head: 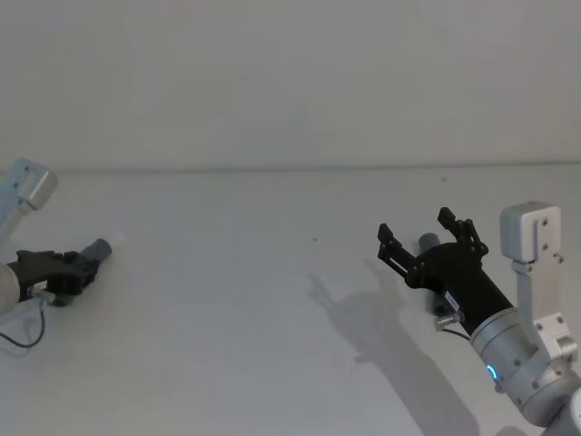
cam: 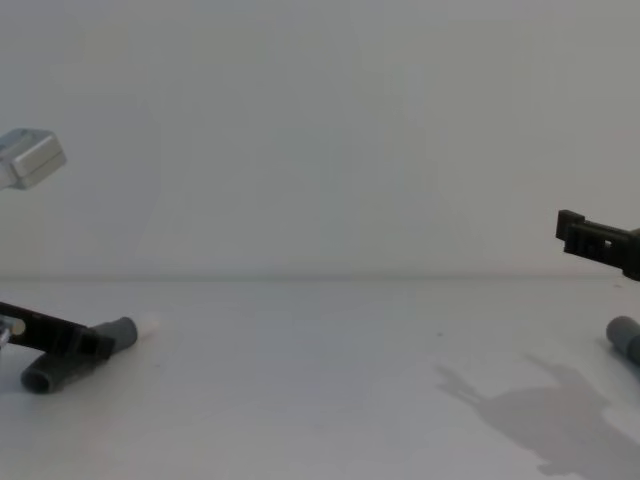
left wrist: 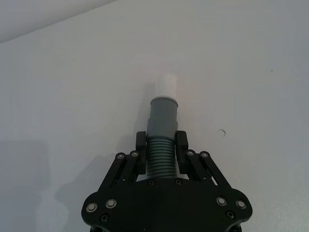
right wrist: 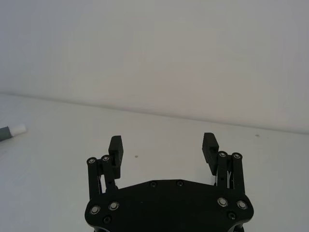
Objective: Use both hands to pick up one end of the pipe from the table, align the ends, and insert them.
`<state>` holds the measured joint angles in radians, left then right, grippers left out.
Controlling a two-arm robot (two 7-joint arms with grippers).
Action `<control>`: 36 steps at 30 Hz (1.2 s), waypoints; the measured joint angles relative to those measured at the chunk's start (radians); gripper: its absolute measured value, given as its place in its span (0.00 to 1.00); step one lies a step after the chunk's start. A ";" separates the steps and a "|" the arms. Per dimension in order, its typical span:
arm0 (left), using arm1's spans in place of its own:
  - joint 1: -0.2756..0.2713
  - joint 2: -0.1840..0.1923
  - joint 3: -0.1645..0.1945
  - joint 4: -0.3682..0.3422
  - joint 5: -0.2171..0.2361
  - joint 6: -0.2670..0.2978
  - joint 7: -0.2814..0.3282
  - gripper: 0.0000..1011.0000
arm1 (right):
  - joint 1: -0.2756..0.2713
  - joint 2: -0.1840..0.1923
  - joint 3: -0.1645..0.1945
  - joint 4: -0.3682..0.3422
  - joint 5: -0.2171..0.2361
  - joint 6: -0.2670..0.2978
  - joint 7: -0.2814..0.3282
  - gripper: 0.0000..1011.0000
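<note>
Left claw (left wrist: 161, 143) clamps corrugated hose (left wrist: 160, 163) below smooth cuff (left wrist: 163, 118).

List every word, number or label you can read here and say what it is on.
Readable text: none.
Small pale label on the right gripper: too small to read.
Left gripper, the pipe piece clamped in it, and the table: no markings to be seen.
</note>
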<state>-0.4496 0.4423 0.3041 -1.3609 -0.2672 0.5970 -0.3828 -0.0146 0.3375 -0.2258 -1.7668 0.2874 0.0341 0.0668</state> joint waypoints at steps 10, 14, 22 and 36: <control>0.000 0.000 0.000 0.000 0.000 0.000 0.000 0.32 | 0.020 -0.011 -0.005 0.003 -0.002 0.047 -0.006 0.99; 0.000 0.000 0.000 0.000 0.000 0.000 0.000 0.32 | 0.040 -0.021 -0.006 0.001 -0.001 0.111 -0.017 0.99; 0.000 0.000 0.000 0.000 0.000 0.000 0.000 0.32 | 0.089 -0.050 -0.003 -0.001 0.014 0.265 -0.049 0.99; 0.000 0.000 0.000 0.000 0.000 0.000 0.000 0.32 | 0.159 -0.096 0.010 0.011 0.034 0.451 -0.095 0.99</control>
<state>-0.4497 0.4423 0.3041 -1.3610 -0.2671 0.5970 -0.3829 0.1441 0.2415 -0.2161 -1.7563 0.3214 0.4852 -0.0286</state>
